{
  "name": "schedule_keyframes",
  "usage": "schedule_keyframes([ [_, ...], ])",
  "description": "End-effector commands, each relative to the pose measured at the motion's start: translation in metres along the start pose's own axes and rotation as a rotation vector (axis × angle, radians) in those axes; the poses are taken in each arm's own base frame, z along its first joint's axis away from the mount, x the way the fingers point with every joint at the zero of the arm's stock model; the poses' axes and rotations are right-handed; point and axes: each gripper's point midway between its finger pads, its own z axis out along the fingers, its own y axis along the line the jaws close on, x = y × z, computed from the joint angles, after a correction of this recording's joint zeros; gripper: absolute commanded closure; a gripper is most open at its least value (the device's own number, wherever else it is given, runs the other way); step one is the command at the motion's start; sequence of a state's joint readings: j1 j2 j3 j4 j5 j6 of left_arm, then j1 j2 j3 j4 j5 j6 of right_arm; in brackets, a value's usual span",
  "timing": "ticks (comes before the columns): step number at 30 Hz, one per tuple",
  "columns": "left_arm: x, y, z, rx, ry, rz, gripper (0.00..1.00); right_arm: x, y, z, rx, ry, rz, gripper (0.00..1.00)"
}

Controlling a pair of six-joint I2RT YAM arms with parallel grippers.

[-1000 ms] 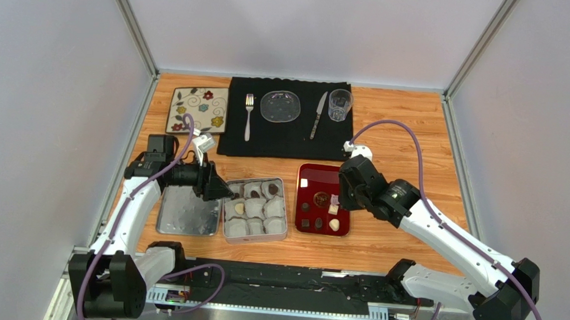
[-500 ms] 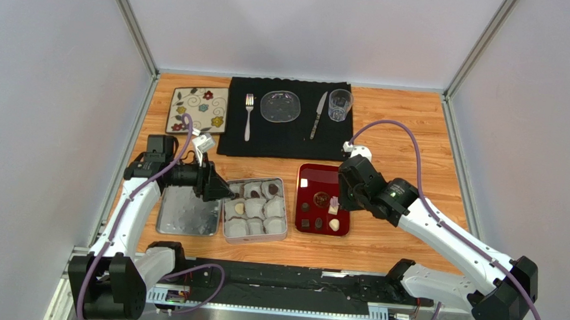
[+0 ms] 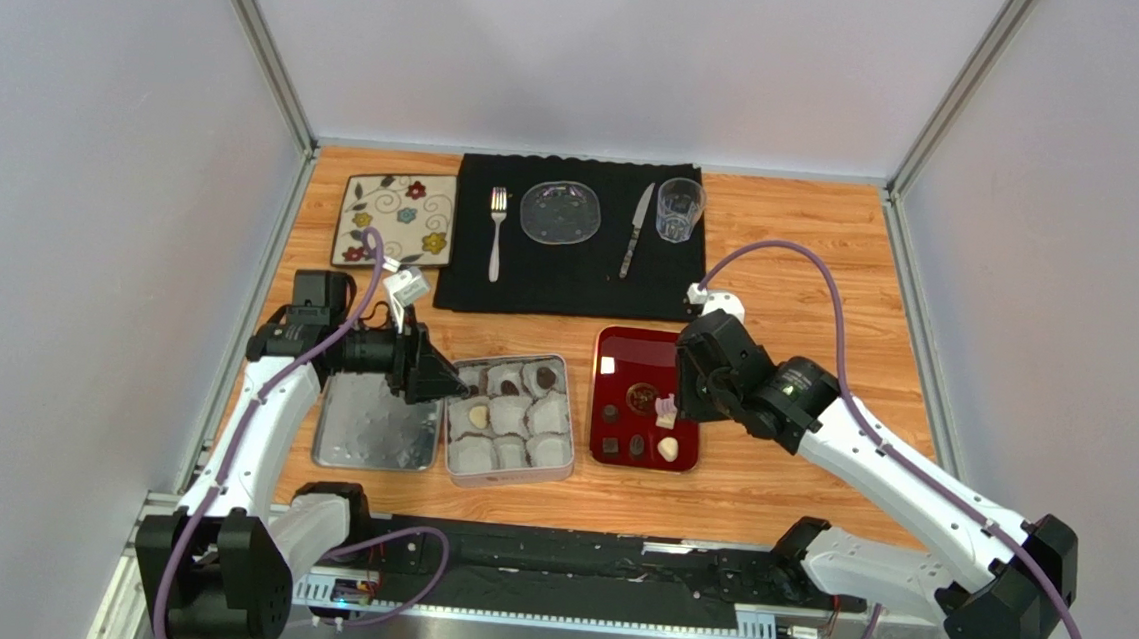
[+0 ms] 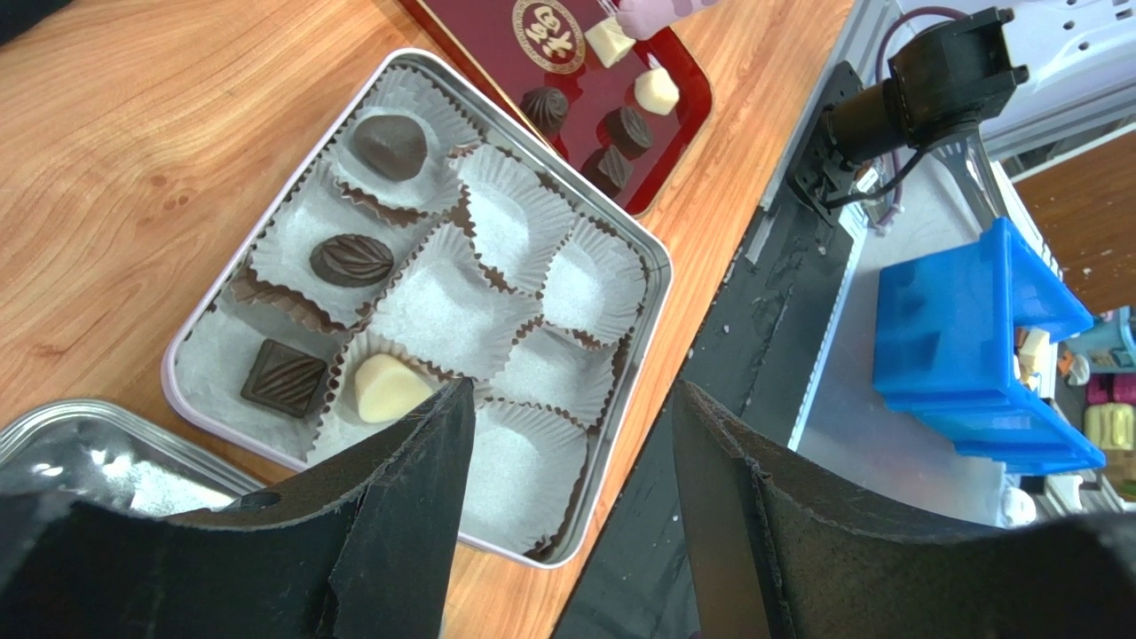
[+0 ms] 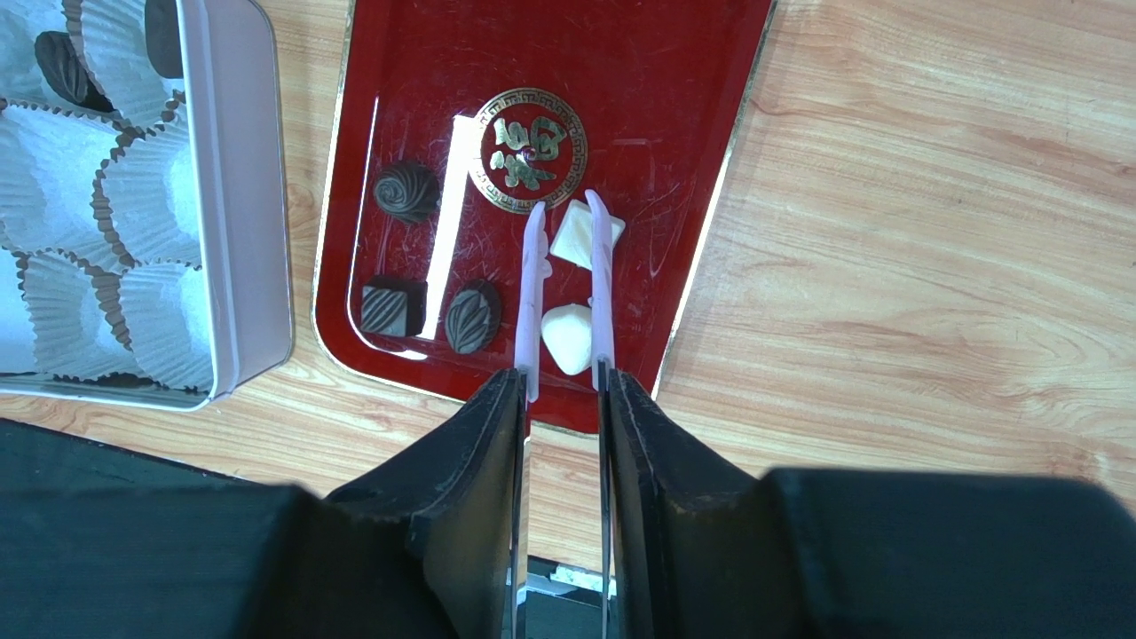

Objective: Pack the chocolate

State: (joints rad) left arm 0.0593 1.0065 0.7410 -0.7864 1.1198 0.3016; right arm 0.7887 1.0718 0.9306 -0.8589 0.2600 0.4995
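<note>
A silver tin (image 4: pixel 638 253) lined with white paper cups holds three dark pieces of chocolate (image 4: pixel 351 260) and one cream piece (image 4: pixel 387 386). The red tray (image 5: pixel 667 80) carries three dark pieces (image 5: pixel 404 189) and two cream ones (image 5: pixel 570 337). My right gripper (image 5: pixel 560 386) is shut on pale tongs (image 5: pixel 531 286). The tong tips stand slightly apart on either side of a squarish cream chocolate (image 5: pixel 579 234). My left gripper (image 4: pixel 567 400) hangs open and empty over the tin's back left corner. In the top view the tin (image 3: pixel 508 473) lies left of the tray (image 3: pixel 649 348).
The tin's lid (image 3: pixel 372 429) lies left of the tin. At the back, a black mat (image 3: pixel 563 282) holds a fork, a glass plate, a knife and a tumbler, with a floral plate (image 3: pixel 397 221) beside it. A blue bin (image 4: pixel 974 333) sits below the table's near edge.
In the top view both arms stay where they were, and no chocolate has moved.
</note>
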Motion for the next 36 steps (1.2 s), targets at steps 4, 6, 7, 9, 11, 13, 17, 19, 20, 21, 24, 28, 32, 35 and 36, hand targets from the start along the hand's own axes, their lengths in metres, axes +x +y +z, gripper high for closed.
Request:
schedule_keyframes([
  [4, -0.008, -0.009, -0.002, 0.036, -0.028, 0.057, 0.35, -0.019, 0.002, -0.013, -0.017, -0.068, 0.028, 0.67],
  [6, -0.008, -0.009, -0.002, 0.034, -0.026, 0.060, 0.35, -0.017, 0.002, -0.012, -0.010, -0.062, 0.024, 0.67],
  [7, -0.008, -0.009, -0.002, 0.034, -0.026, 0.062, 0.35, -0.018, 0.002, -0.012, -0.010, -0.064, 0.023, 0.67],
  [9, -0.009, -0.010, -0.003, 0.036, -0.028, 0.064, 0.35, -0.017, 0.000, -0.011, -0.004, -0.062, 0.023, 0.67],
  [11, -0.008, -0.010, -0.003, 0.036, -0.028, 0.063, 0.35, -0.016, 0.000, -0.010, -0.002, -0.060, 0.021, 0.67],
  [13, -0.009, -0.010, -0.003, 0.037, -0.031, 0.065, 0.35, -0.015, -0.001, -0.008, 0.002, -0.056, 0.019, 0.66],
  [17, -0.010, -0.011, -0.003, 0.041, -0.031, 0.063, 0.35, -0.014, -0.002, -0.007, 0.006, -0.055, 0.018, 0.63],
  [19, -0.010, -0.011, -0.003, 0.041, -0.031, 0.063, 0.35, -0.014, -0.002, -0.006, 0.005, -0.052, 0.016, 0.62],
  [20, -0.011, -0.011, -0.003, 0.041, -0.034, 0.068, 0.35, -0.013, -0.002, -0.005, 0.006, -0.051, 0.015, 0.62],
  [21, -0.011, -0.012, -0.003, 0.045, -0.034, 0.067, 0.35, -0.013, -0.001, -0.005, 0.003, -0.049, 0.017, 0.62],
  [24, -0.012, -0.012, -0.004, 0.043, -0.034, 0.069, 0.35, -0.011, -0.002, -0.001, 0.003, -0.044, 0.019, 0.62],
  [28, -0.012, -0.013, -0.004, 0.042, -0.034, 0.072, 0.35, -0.009, -0.005, 0.004, 0.011, -0.034, 0.020, 0.62],
  [32, -0.013, -0.014, -0.004, 0.045, -0.035, 0.078, 0.35, -0.006, -0.005, 0.008, 0.010, -0.025, 0.021, 0.62],
  [35, -0.013, -0.015, -0.004, 0.047, -0.037, 0.076, 0.35, -0.005, -0.004, 0.012, 0.006, -0.017, 0.021, 0.62],
  [36, -0.014, -0.015, -0.005, 0.048, -0.039, 0.075, 0.35, -0.004, -0.005, 0.013, 0.009, -0.016, 0.022, 0.62],
])
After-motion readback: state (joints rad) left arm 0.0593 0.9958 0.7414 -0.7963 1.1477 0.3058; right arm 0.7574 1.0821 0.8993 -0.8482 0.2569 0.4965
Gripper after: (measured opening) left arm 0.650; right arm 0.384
